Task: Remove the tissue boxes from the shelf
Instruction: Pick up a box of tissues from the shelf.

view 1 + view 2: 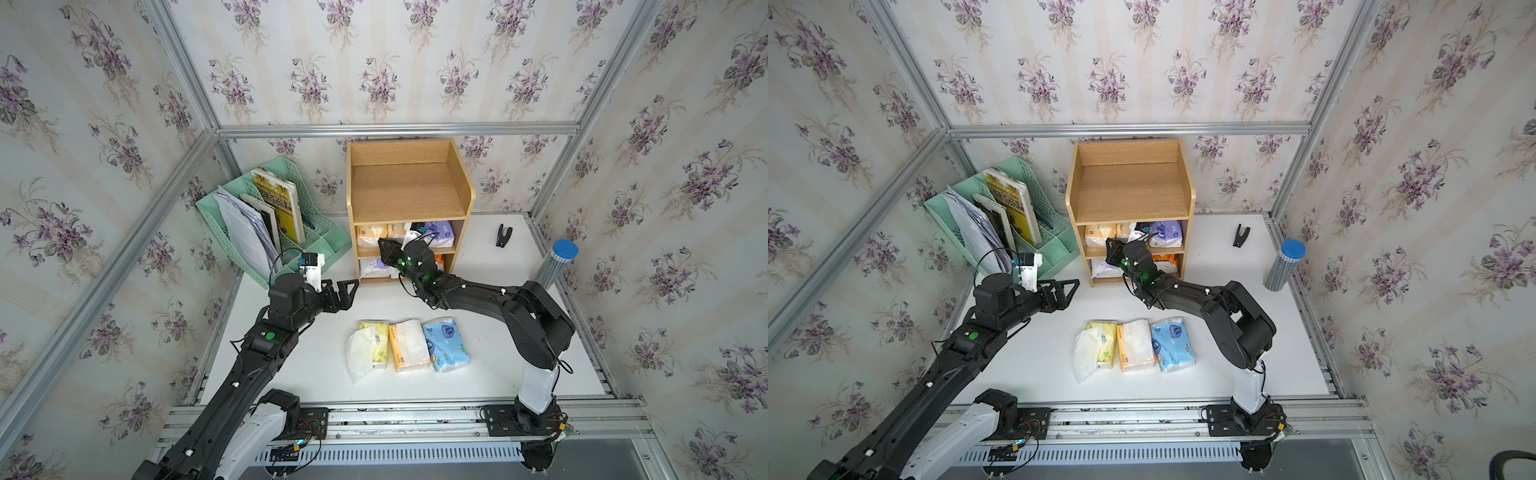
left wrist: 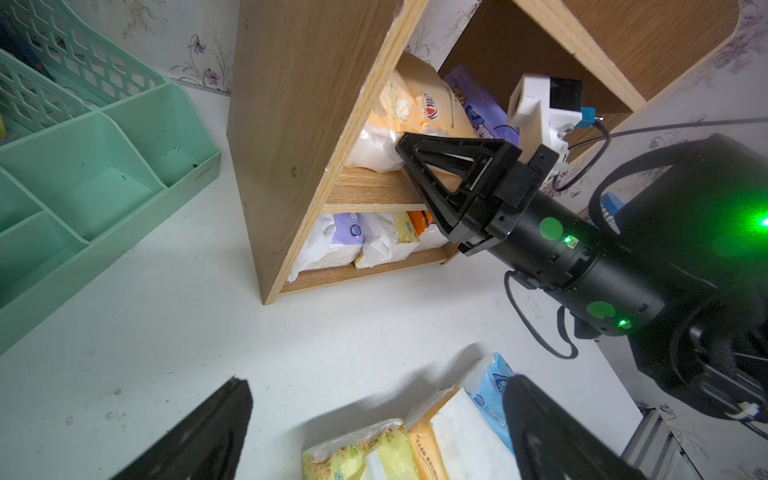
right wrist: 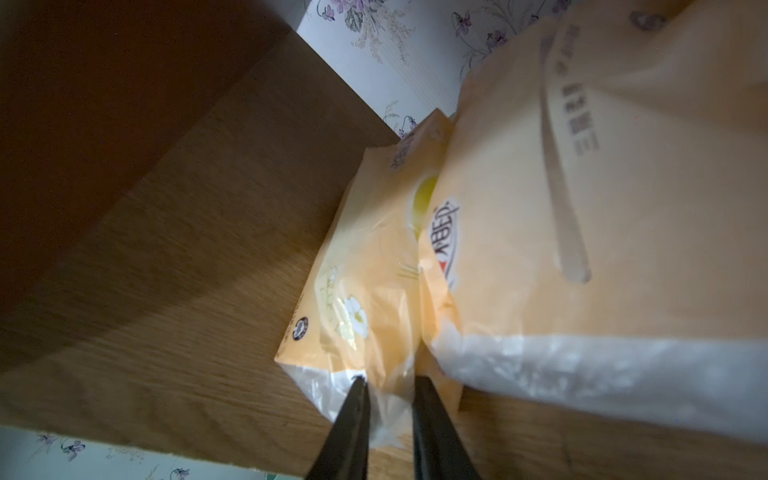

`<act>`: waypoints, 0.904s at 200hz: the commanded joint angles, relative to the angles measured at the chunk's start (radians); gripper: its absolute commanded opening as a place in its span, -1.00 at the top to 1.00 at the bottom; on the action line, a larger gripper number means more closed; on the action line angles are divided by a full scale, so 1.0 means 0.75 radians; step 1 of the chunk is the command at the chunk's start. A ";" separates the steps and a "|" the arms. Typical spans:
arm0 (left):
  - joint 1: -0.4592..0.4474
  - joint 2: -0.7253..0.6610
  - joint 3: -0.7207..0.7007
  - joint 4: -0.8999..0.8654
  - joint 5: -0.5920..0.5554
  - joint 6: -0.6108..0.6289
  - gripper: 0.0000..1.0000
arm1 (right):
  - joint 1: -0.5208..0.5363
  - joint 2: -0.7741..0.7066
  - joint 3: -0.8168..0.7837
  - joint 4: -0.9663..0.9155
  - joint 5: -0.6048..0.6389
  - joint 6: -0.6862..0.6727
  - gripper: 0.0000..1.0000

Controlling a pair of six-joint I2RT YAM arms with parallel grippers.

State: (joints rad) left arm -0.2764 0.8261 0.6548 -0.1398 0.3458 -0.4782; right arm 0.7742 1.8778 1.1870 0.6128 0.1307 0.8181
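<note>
The wooden shelf (image 1: 409, 187) stands at the back. Its middle tier holds two pale orange tissue packs (image 1: 370, 235) and a purple one (image 1: 440, 232). Several more packs lie on the bottom tier (image 1: 374, 268). My right gripper (image 3: 388, 380) reaches into the middle tier, its jaws pinched on the clear plastic end of the flowered pale orange pack (image 3: 365, 270). That pack still rests on the shelf board. Yellow (image 1: 376, 343), pale orange (image 1: 409, 345) and light blue (image 1: 446, 344) packs lie side by side on the table. My left gripper (image 1: 351, 293) hovers open left of the shelf, holding nothing.
A mint green file rack (image 1: 291, 232) with papers and a book stands left of the shelf. A small black clip (image 1: 503, 236) and a blue-capped cylinder (image 1: 559, 262) sit at the right. Metal frame rails border the white table (image 1: 291, 374).
</note>
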 commanded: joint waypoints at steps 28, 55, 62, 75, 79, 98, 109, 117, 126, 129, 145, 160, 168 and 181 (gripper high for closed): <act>0.000 -0.030 0.020 -0.069 -0.011 -0.005 -0.98 | 0.004 -0.078 0.000 -0.084 -0.107 -0.035 0.85; 0.001 -0.040 0.031 -0.099 0.002 -0.035 -0.98 | 0.008 -0.126 -0.042 -0.118 -0.152 -0.070 0.97; 0.000 -0.040 0.035 -0.106 0.009 -0.041 -0.98 | 0.009 -0.132 -0.047 -0.136 -0.176 -0.088 0.98; 0.000 -0.037 0.050 -0.135 0.035 -0.049 -0.98 | 0.013 -0.147 -0.052 -0.194 -0.196 -0.111 1.00; -0.001 -0.039 0.054 -0.142 0.047 -0.054 -0.98 | 0.014 -0.154 -0.059 -0.206 -0.200 -0.117 1.00; -0.002 -0.058 0.058 -0.158 0.057 -0.080 -0.98 | 0.023 -0.212 -0.121 -0.216 -0.203 -0.137 1.00; -0.001 -0.076 0.051 -0.159 0.058 -0.099 -0.97 | 0.023 -0.252 -0.164 -0.215 -0.204 -0.140 1.00; -0.002 -0.089 0.046 -0.161 0.058 -0.111 -0.98 | 0.023 -0.278 -0.196 -0.214 -0.207 -0.142 1.00; -0.003 -0.097 0.041 -0.159 0.060 -0.125 -0.98 | 0.026 -0.310 -0.232 -0.212 -0.219 -0.145 1.00; -0.002 -0.100 0.039 -0.160 0.062 -0.129 -0.98 | 0.027 -0.320 -0.243 -0.215 -0.224 -0.148 1.00; -0.008 -0.107 0.033 -0.161 0.065 -0.149 -0.98 | 0.033 -0.371 -0.293 -0.239 -0.245 -0.167 1.00; -0.017 -0.115 0.020 -0.158 0.060 -0.171 -0.98 | 0.047 -0.424 -0.347 -0.264 -0.245 -0.186 1.00; -0.024 -0.121 0.010 -0.155 0.053 -0.188 -0.98 | 0.055 -0.457 -0.383 -0.274 -0.247 -0.196 1.00; -0.039 -0.136 -0.010 -0.140 0.040 -0.208 -0.98 | 0.070 -0.514 -0.445 -0.291 -0.238 -0.206 1.00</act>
State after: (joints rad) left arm -0.2935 0.7380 0.6640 -0.2600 0.3809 -0.5903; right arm 0.8116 1.5494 0.9112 0.4351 -0.0410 0.6998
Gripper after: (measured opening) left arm 0.989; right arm 0.065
